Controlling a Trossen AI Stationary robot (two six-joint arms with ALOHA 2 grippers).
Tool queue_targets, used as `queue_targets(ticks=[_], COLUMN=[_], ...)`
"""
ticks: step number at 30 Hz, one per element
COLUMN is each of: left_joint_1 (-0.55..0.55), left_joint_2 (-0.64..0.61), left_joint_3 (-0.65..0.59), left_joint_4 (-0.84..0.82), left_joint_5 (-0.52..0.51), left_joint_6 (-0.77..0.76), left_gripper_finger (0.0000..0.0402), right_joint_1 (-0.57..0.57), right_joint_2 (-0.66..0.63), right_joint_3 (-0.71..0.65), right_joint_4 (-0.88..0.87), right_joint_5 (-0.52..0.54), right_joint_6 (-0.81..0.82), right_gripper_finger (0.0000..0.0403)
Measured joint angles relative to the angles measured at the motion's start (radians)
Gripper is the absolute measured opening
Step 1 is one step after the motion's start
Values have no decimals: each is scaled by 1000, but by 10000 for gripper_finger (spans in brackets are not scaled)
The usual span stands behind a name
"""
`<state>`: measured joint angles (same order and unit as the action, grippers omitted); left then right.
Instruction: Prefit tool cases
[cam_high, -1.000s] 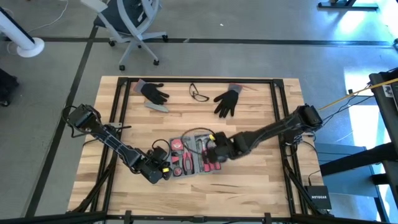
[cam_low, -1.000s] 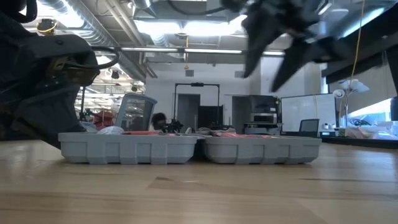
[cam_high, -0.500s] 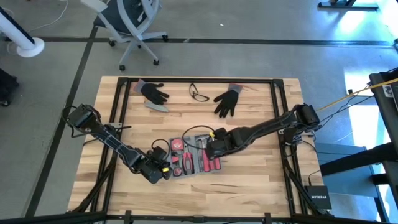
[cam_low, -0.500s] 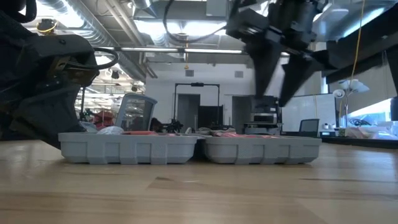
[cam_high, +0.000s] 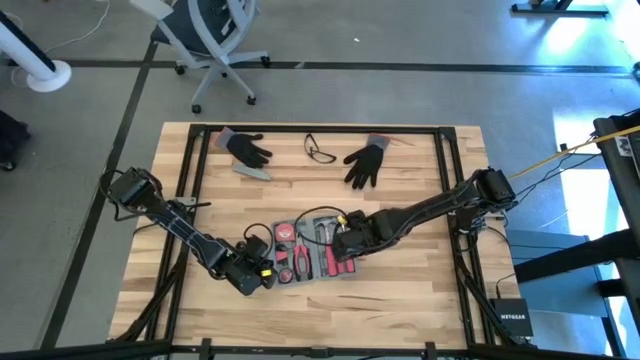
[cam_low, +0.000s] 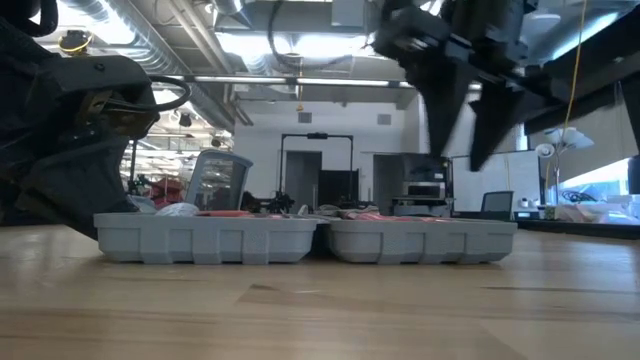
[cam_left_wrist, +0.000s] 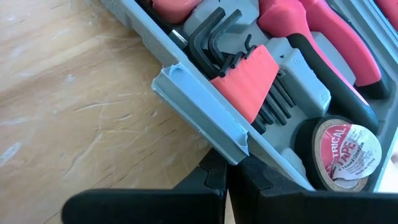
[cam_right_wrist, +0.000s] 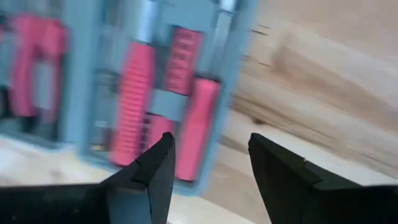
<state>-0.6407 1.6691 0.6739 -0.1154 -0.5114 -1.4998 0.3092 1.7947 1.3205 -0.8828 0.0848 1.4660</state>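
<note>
the flat blue-grey plastic tool case (cam_high: 312, 250), lying open with red-handled tools in its moulded recesses, sits on the pale wooden table (cam_high: 420, 290) near its front middle. the left gripper (cam_high: 262, 271), fingers pressed together, rests against the case's left end, beside a roll of black electrical tape (cam_left_wrist: 341, 148) and a red holder of hex keys (cam_left_wrist: 252, 78). the right gripper (cam_low: 462, 135) hangs over the case's right half with its two dark fingers spread, holding nothing.

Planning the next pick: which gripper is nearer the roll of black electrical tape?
Left. The left gripper sits shut at the case edge beside the tape; the right gripper hovers open over the opposite half.
</note>
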Motion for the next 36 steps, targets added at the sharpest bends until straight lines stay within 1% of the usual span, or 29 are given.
queue_targets(ticks=[2, 4, 6, 9, 11, 12, 14, 15, 16, 17, 19, 22, 26, 29, 36], left_joint_1=[0, 0, 0, 0, 0, 0, 0, 0, 0, 0, -1, -1, -1, -1, -1], left_joint_2=[0, 0, 0, 0, 0, 0, 0, 0, 0, 0, 0, 0, 0, 0, 0], left_joint_3=[0, 0, 1, 1, 1, 1, 1, 1, 1, 1, 1, 1, 1, 1, 1], left_joint_4=[0, -1, -1, -1, 0, 1, 2, 2, 2, 2, 2, 3, 2, 1, -1], left_joint_5=[0, 0, 0, -1, 0, -1, -1, -1, -1, -1, -1, -1, -1, -1, -4], left_joint_6=[0, 7, 10, 10, 8, 4, -4, -5, -5, -6, -13, -33, -42, -35, -16], left_gripper_finger=[0, 0, 0, 0, 0, 0, 0, 0, 0, 0, 0, 0, 0, 0, 0], right_joint_1=[6, 6, 6, -10, -39, -60, -103, -126, -152, -178, -221, -261, -263, -248, -245], right_joint_2=[16, 44, 71, 90, 90, 87, 82, 80, 79, 79, 87, 90, 89, 89, 106], right_joint_3=[0, 0, 0, 0, 0, 0, 0, 0, 2, 2, 1, 0, 1, 0, 1], right_joint_4=[90, 178, 234, 241, 228, 224, 236, 254, 268, 272, 273, 288, 253, 222, 269], right_joint_5=[8, -7, -1, 75, 118, 135, 151, 148, 130, 102, 79, 45, -10, -10, -7], right_joint_6=[16, 18, 32, 63, 58, 38, -53, -115, -164, -198, -253, -298, -348, -348, -338], right_gripper_finger=[193, 193, 193, 180, 147, 118, 45, 23, 16, 12, 4, 1, 0, 0, 0])
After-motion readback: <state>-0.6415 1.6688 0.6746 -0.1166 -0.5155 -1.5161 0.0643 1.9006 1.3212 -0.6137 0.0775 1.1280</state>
